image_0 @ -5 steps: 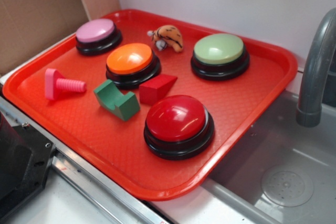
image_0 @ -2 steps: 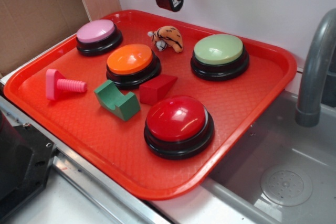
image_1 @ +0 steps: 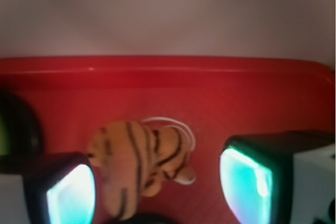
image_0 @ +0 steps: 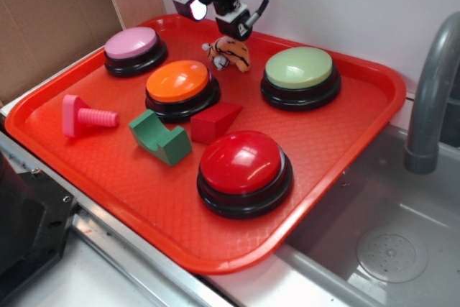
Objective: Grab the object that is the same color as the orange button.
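While gripper (image_0: 218,19) hovers just above tiger toy (image_1: 137,165) behind orange button (image_0: 181,81), jaws spread: approach step; nxt, lower & pinch.

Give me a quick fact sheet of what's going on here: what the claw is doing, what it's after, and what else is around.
gripper: open, hovering just above the toy
target: striped tiger toy, lying between the fingers in the wrist view
colour match: orange button
surface: red tray
other buttons: pink, green, red
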